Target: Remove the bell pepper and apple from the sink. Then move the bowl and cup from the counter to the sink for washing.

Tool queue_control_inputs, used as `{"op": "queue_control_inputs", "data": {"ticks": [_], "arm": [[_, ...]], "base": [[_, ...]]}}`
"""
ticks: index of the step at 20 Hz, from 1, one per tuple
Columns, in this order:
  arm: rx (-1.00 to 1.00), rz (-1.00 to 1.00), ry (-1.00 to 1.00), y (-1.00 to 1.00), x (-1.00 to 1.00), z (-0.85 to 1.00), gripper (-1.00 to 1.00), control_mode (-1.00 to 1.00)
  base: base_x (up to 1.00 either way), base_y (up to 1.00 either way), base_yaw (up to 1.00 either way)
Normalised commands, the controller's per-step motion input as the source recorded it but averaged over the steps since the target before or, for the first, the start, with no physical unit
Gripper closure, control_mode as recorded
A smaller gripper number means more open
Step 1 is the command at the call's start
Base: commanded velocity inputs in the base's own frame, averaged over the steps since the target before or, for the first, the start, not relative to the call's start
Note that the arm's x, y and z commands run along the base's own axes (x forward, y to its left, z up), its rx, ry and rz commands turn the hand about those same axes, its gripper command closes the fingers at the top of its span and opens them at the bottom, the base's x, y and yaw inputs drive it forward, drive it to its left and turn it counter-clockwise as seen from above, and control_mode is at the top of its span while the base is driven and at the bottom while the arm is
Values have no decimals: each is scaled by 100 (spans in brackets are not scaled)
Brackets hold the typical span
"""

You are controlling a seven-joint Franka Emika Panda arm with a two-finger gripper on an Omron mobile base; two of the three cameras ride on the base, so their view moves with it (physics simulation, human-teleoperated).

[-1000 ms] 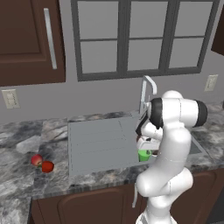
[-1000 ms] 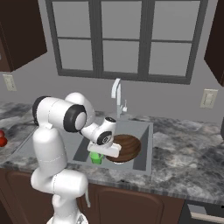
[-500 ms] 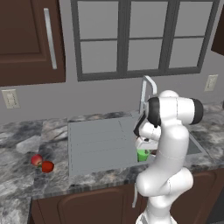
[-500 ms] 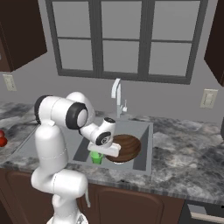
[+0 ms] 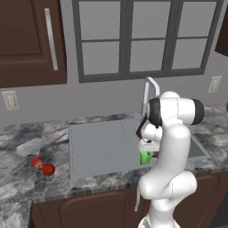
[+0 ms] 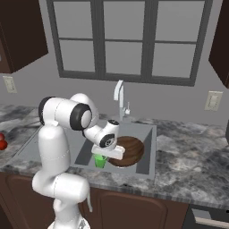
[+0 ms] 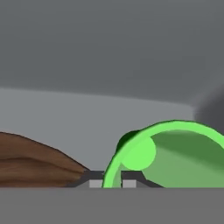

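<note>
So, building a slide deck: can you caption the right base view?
Gripper shut on the green cup's rim, holding it in the sink beside the wooden bowl.

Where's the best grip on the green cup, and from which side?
On the rim wall of the cup, coming from above: it sits mouth-up in the sink, its thin wall fits between the fingers, which now pinch the rim. The bowl crowds one side, so a side approach looks tight.
</note>
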Motion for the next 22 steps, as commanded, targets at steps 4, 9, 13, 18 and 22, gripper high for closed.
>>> {"op": "queue_control_inputs", "data": {"ticks": [4,9,13,18,22], "arm": [[0,3,-1,-2,-1,-13,100,-100],[0,1,-1,2,-3,-2,100,-100],[1,0,0,7,-3,1,100,-100],[0,0,0,4,-2,1,100,-100],[0,0,0,3,0,0,100,-100]], "base": [[0,0,0],[0,0,0],[0,0,0],[0,0,0],[0,0,0]]}}
